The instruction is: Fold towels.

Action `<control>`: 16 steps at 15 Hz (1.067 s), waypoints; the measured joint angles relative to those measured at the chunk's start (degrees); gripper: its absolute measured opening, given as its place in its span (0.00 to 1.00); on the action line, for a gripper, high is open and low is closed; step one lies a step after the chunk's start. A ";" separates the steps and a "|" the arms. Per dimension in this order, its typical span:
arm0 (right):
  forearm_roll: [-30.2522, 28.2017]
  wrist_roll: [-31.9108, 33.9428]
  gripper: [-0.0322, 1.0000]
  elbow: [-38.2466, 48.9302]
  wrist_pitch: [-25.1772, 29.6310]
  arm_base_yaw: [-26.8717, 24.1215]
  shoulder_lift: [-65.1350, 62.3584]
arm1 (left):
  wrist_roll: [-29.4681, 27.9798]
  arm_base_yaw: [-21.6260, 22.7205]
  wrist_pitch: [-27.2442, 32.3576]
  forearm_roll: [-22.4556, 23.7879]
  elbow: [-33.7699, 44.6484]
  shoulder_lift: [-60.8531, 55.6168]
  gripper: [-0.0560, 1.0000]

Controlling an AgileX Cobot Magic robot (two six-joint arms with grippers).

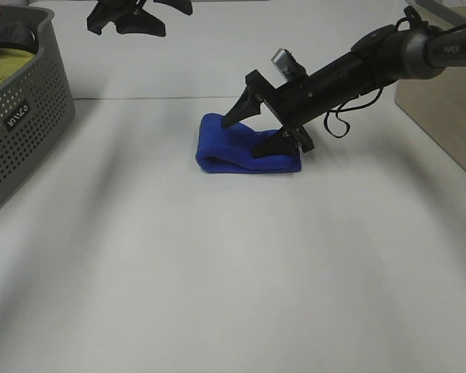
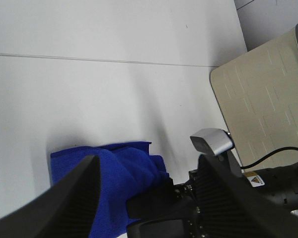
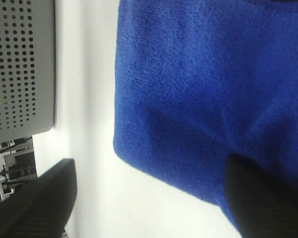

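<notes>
Bare surface [image 1: 233,295] lies nearest; at twelve o'clock, the open right pincer [image 1: 252,128] straddles the folded towel [image 1: 233,151]. Press flat, then lift clear.

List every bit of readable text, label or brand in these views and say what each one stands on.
Embossed word on the wall of the grey basket: sideways, too blurred to read with certainty.
Light lettering on the right arm's grey link: too small to read.
Yellow warning sticker on the right arm: no legible words.
Blue towel: no text visible.
</notes>
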 joint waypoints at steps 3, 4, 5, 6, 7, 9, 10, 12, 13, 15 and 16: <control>-5.16 0.74 0.78 0.00 4.81 -2.18 -5.21 | 0.00 0.00 2.64 3.84 0.00 -1.43 0.58; -6.30 1.20 0.78 0.00 5.44 -2.41 -6.13 | 0.00 0.00 4.70 5.90 0.00 -2.29 0.58; -9.45 2.92 0.78 0.00 6.25 -2.46 -8.31 | 0.00 0.00 7.28 8.08 0.00 -3.50 0.58; -15.24 6.19 0.78 0.00 7.68 -2.46 -11.86 | 0.00 0.00 10.71 11.00 0.00 -5.39 0.58; -18.22 8.42 0.78 0.00 8.65 -2.46 -13.81 | 0.00 0.00 12.03 11.97 0.00 -5.84 0.58; -22.12 10.94 0.78 0.00 8.88 -2.46 -17.07 | 0.00 0.00 16.27 15.58 0.00 -8.08 0.58; -24.06 11.97 0.78 0.00 8.94 -2.46 -19.19 | 0.00 0.00 17.48 17.65 0.00 -9.68 0.58; -28.02 14.55 0.78 0.00 9.05 -2.46 -24.24 | -0.57 0.00 19.82 23.32 0.00 -13.87 0.58; -29.79 15.76 0.78 0.00 9.05 -2.46 -26.76 | -1.15 0.00 19.94 25.32 0.06 -15.99 0.58; -32.37 17.07 0.78 0.57 9.11 -2.41 -32.89 | -1.43 0.00 20.05 26.81 3.04 -21.54 0.58; -33.52 17.02 0.78 2.06 9.17 -2.41 -36.73 | -1.43 0.00 20.05 27.22 5.90 -25.10 0.58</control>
